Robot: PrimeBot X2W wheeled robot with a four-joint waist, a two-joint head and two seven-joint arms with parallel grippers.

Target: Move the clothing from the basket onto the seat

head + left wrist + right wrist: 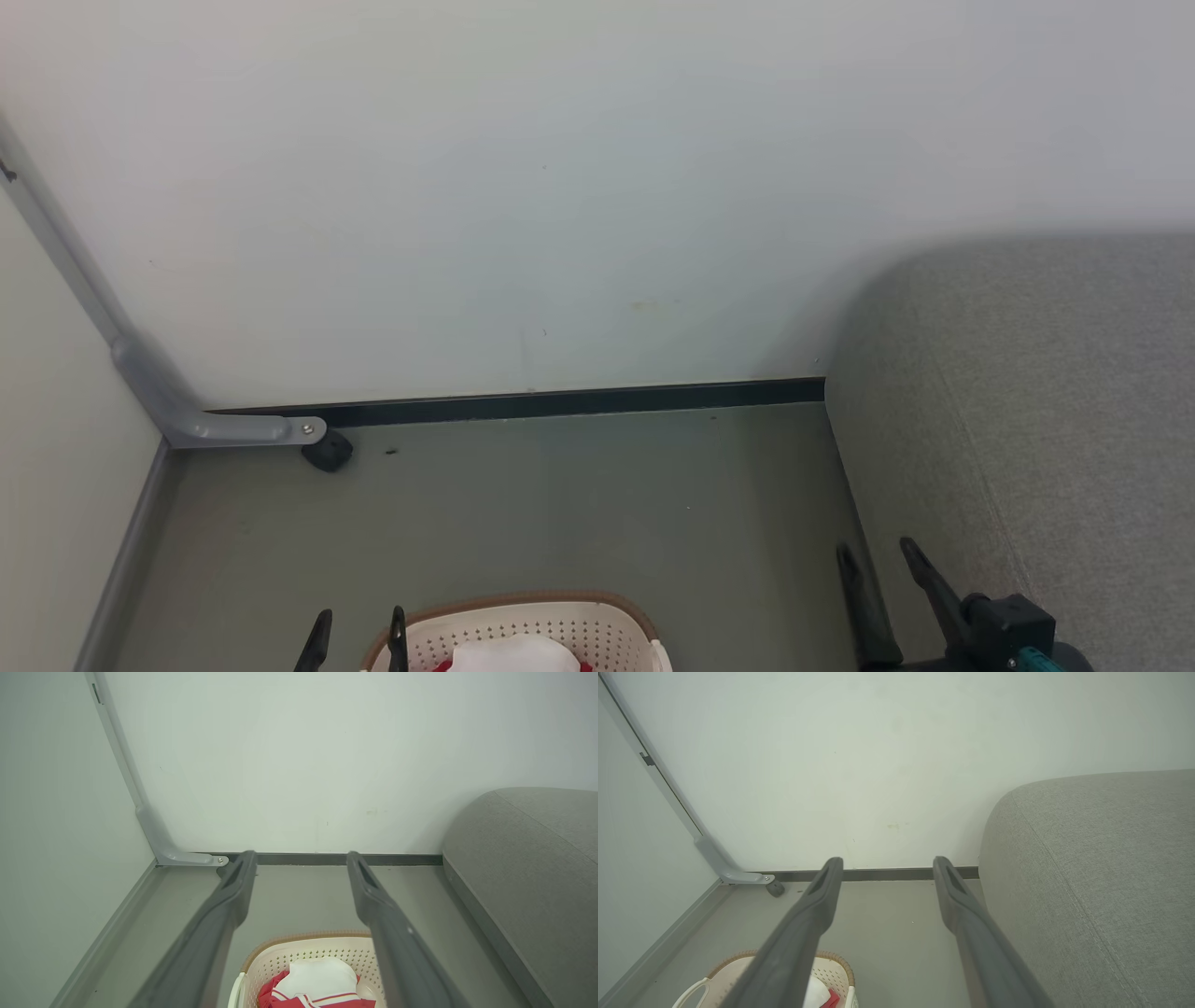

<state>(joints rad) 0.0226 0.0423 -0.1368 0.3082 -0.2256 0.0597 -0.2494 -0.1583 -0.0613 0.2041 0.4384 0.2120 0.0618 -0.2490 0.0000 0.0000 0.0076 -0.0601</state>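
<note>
The cream basket (597,627) with its brown rim stands on the floor at the bottom of the head view, and red-and-white clothing (515,656) lies inside it. In the left wrist view the basket (280,963) holds the clothing (320,983) below the open left gripper (301,859). The left gripper (359,623) hangs over the basket's left rim, empty. The grey seat (1046,420) fills the right side. The right gripper (878,553) stands open at the seat's front edge, holding nothing. The right wrist view shows the gripper (887,863), the basket (733,970) and the seat (1101,877).
A pale wall with a dark skirting strip (560,403) closes the far side. A grey bracket with a small black wheel (327,452) stands at the left corner next to a side panel. Bare grey-green floor (560,513) lies between basket, wall and seat.
</note>
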